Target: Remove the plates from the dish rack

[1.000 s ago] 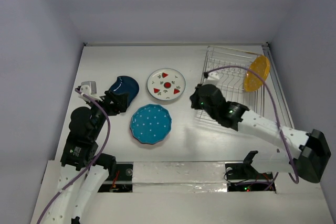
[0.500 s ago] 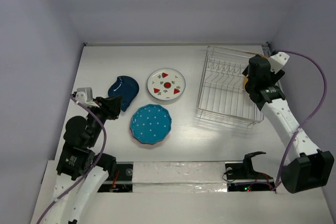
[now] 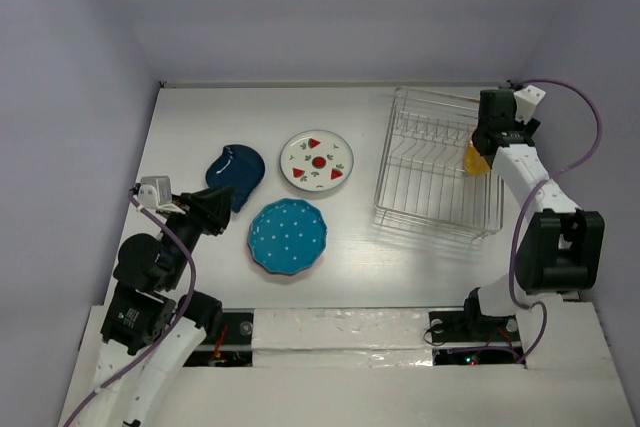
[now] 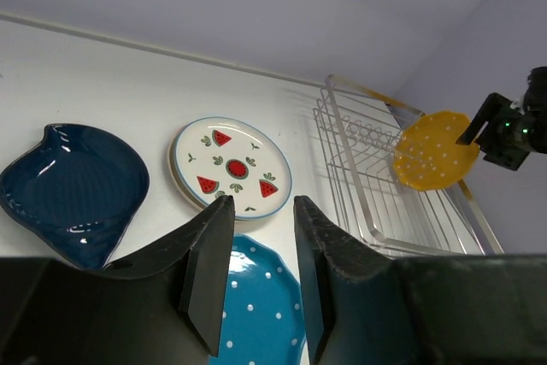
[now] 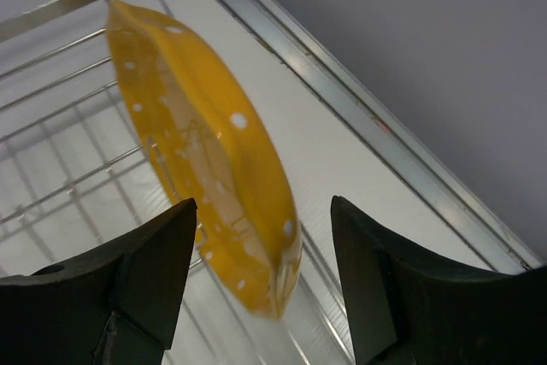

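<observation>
The yellow-orange dotted plate (image 5: pixel 205 151) stood on edge at the right end of the silver wire dish rack (image 3: pixel 430 182), its rim lying between the wide-spread fingers of your right tool (image 5: pixel 263 211), while your empty, slightly parted left tool (image 4: pixel 261 254) sat well apart.

left gripper (image 4: pixel 262 211) narrowly parted, right gripper (image 5: pixel 263 211) spread wide.

You see only a sliver of the yellow-orange dotted plate (image 3: pixel 473 160) (right gripper (image 3: pixel 482 147) covers the rest) at the silver wire dish rack's (image 3: pixel 430 172) right side.
</observation>
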You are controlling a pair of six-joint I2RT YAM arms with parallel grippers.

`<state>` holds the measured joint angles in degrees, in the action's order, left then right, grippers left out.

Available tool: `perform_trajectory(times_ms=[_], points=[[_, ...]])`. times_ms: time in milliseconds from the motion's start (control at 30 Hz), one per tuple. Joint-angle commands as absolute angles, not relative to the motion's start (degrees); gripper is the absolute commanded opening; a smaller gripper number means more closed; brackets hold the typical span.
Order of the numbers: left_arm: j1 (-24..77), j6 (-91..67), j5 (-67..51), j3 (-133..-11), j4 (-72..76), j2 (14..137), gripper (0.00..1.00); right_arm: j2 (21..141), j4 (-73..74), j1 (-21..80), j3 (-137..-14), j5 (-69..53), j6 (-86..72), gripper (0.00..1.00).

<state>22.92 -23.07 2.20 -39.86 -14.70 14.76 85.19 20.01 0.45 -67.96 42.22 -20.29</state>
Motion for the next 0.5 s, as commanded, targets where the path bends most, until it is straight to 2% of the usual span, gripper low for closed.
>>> perform_trajectory(times_ms=[0, 100, 200, 233, 400, 467], points=[[23.82, -23.2, 3.25, -40.52, -13.8, 13.8, 0.31, 89.11, 16.27, -1.93, -70.58, 42.09, -18.28, 0.69], [23.82, -23.29, 3.34, -40.61, -13.8, 13.71, 0.32, 89.3, 12.67, -1.93, -68.91, 42.62, -17.41, 0.64], [24.34, -23.29, 3.34, -40.61, -13.8, 13.8, 0.32, 88.95, 11.08, -1.93, -68.38, 43.77, -16.62, 0.52], [24.35, -23.2, 3.34, -40.61, -13.71, 13.8, 0.32, 88.51, 11.07, -1.93, -68.2, 44.64, -16.09, 0.43], [24.35, -23.29, 3.25, -40.52, -13.62, 13.89, 0.32, 86.05, 9.49, -1.93, -67.06, 45.0, -13.45, 0.22], [24.35, -23.38, 3.34, -40.52, -13.71, 13.89, 0.32, 85.96, 9.67, -1.15, -67.85, 45.44, -12.75, 0.09]])
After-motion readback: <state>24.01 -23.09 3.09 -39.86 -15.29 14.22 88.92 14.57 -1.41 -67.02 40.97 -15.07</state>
